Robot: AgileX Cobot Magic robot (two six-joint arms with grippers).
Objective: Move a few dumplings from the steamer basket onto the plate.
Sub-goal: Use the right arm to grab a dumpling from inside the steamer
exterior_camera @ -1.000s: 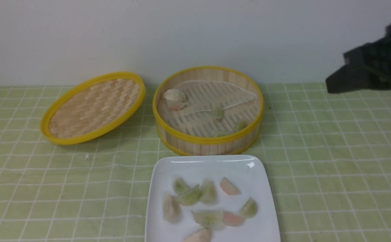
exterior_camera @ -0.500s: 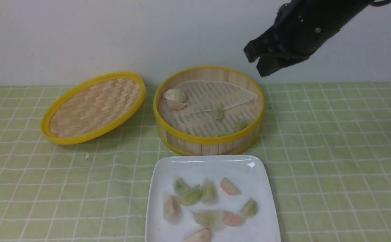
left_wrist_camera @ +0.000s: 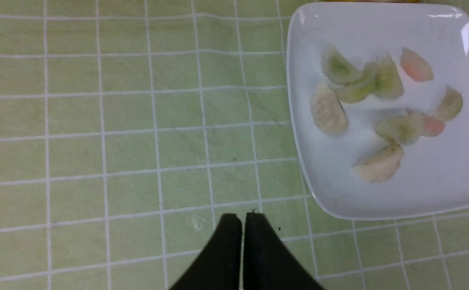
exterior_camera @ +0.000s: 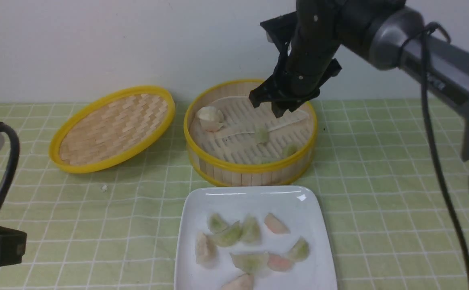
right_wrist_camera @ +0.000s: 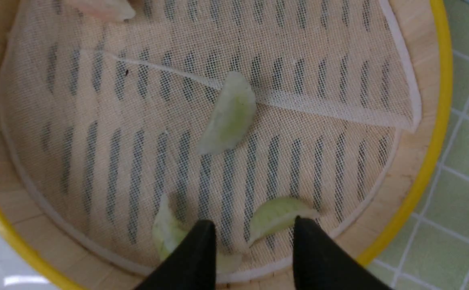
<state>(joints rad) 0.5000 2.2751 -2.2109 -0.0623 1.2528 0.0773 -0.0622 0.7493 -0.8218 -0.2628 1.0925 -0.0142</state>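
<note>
Frame centre: steamer basket [exterior_camera: 250,168], dumplings [exterior_camera: 261,135] in it on the liner [exterior_camera: 234,117]. Left of it: lid [exterior_camera: 111,129]. Lower centre: plate [exterior_camera: 254,199], before the basket, holding more dumplings.

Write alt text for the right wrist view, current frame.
The right gripper, jaws apart and empty, hangs over the steamer basket, looking down on its pale mesh liner. Three pale green dumplings lie on the liner: one near the middle, two close under the gripper; a pinkish piece is cut off at the frame edge.
</note>
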